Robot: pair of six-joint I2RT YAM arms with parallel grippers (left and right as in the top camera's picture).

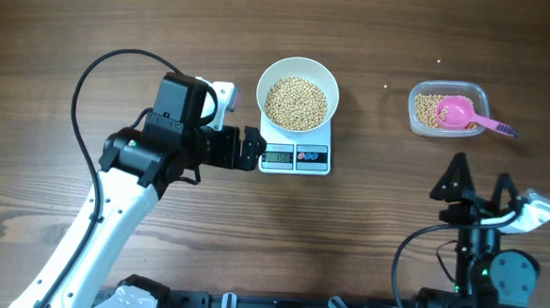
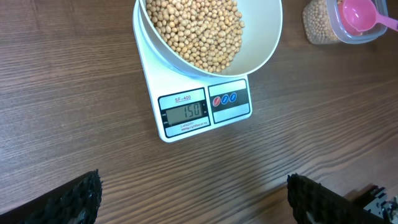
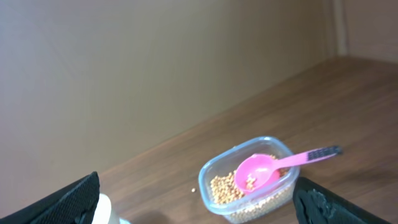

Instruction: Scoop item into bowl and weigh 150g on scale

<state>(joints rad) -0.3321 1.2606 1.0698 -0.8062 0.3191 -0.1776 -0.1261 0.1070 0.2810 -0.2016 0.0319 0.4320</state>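
My left gripper (image 1: 255,148) has its jaws spread wide and holds nothing; it hangs well above the left edge of the small white square digital kitchen scale (image 2: 205,106), fingertips pointing at it; they do not touch it. My right gripper (image 1: 481,184) is also spread and empty, well apart from everything, low on the right.

The deep round white bowl (image 2: 264,37) stands on the scale, its rim overhanging the platform, holding the heap of small tan-beige beans (image 1: 296,102); the grey display (image 2: 186,112) appears to read 150, so I judge the weighing met. The pink plastic scoop (image 1: 458,113) rests in the clear rounded-rectangular plastic tub (image 1: 481,94) with the leftover beans.

The danger lies in my left hand; a drift rightward and far down could push the scale, upset the reading, or rock the bowl and spill beans. A stray bean or two lies loose on the brown wooden table (image 1: 365,234) near the tub; harmless, I think.

Bare wood lies left of and in front of the scale; drawing back that way looks safest.
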